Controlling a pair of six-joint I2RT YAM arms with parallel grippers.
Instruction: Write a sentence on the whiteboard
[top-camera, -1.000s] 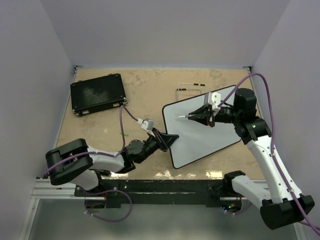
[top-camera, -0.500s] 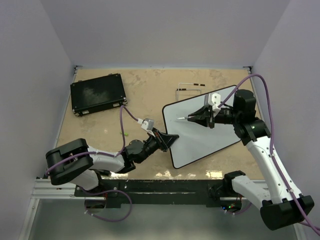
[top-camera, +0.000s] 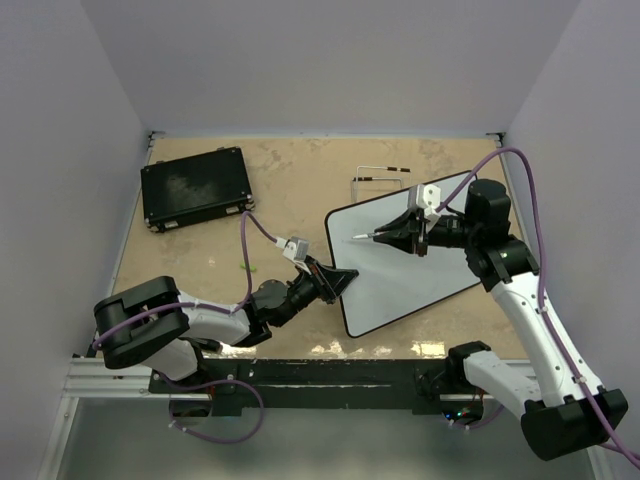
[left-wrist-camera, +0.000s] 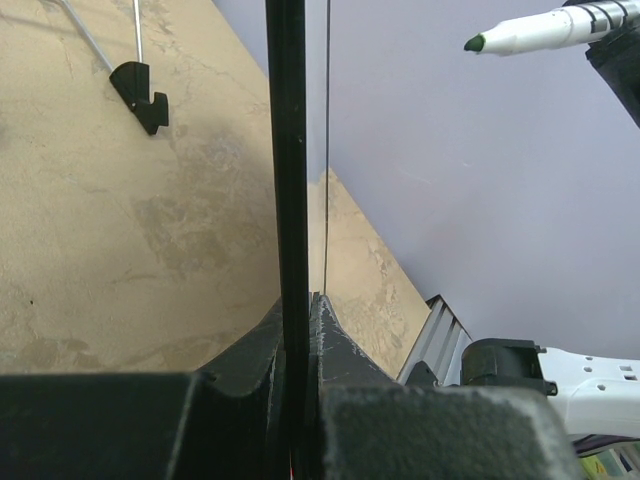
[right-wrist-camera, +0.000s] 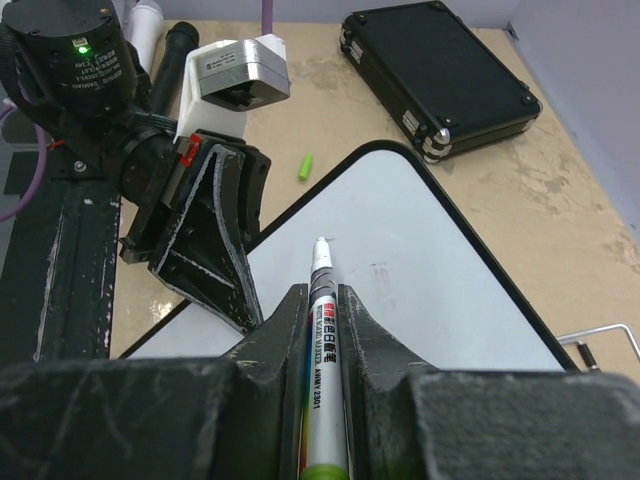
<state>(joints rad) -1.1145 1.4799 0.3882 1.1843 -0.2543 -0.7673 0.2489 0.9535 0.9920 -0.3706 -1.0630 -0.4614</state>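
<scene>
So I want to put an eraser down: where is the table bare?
Bare tabletop lies between the black case and the whiteboard, and along the far wall left of the wire stand. Crowded at the whiteboard: left gripper on its edge, right gripper above.

A flat black case (top-camera: 195, 188) with metal corner fittings lies closed at the far left of the tan, mottled table (top-camera: 300, 190). It is well apart from a thin wire stand (top-camera: 385, 171), which sits near the far edge, right of centre. A small green cap (top-camera: 254, 267) lies alone on the table's left half, nearer the front. Pale lavender walls (top-camera: 330, 60) enclose the table on three sides.
</scene>
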